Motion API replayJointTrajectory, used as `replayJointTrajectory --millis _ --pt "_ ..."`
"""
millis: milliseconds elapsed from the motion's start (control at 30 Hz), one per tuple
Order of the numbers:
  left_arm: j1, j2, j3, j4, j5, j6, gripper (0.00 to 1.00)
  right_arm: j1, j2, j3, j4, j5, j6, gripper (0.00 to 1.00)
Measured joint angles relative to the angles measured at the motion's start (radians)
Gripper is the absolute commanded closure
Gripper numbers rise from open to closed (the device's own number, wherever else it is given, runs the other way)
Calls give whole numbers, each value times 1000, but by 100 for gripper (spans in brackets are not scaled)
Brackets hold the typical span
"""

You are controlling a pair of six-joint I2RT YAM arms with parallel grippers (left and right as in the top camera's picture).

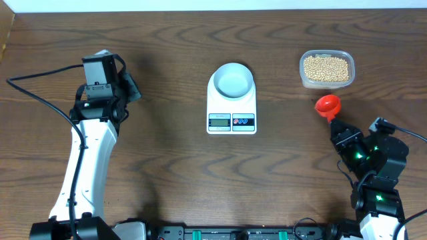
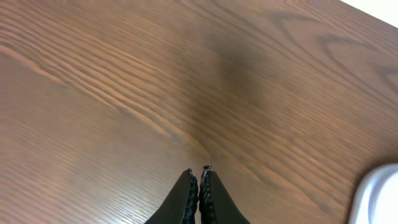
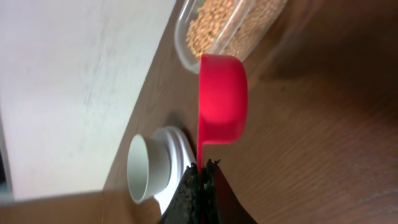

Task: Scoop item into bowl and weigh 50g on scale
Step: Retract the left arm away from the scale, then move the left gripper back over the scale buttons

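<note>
Overhead straight down on whole table (image 1: pixel 167 153), left wrist close over wood, right wrist sideways, sharing scale (image 1: pixel 231 121), bowl (image 1: pixel 231 80).

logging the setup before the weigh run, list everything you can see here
beans: many, tan-yellow, in the plastic tub
plastic tub: one, clear, far right of the table
bowl: one, pale grey-blue, on the digital scale
digital scale: one, white, table centre
measuring scoop: one, red, just in front of the tub
table: one, dark wood
left gripper: one, black, shut, empty, over bare table
right gripper: one, black, shut on the scoop's handle
</note>
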Motion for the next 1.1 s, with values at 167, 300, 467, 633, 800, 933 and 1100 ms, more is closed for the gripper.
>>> replayJointTrajectory --millis 167,300,467,633,800,933,1100 --pt "-2 0 0 8 -31 6 92 0 0 0 0 53 39 99" --pt "-23 0 0 -60 24 61 92 0 1 0 0 92 51 99" --pt "-138 29 0 -209 107 196 93 0 33 0 2 141 58 99" --pt "-240 125 0 -203 144 306 92 0 118 0 18 172 59 99" --pt "-256 210 0 -143 202 332 93 0 198 1 130 188 58 99" --pt "-256 211 0 -121 221 327 92 0 258 3 284 201 59 99" --pt "-256 211 0 -150 224 316 93 0 308 5 422 202 59 99"
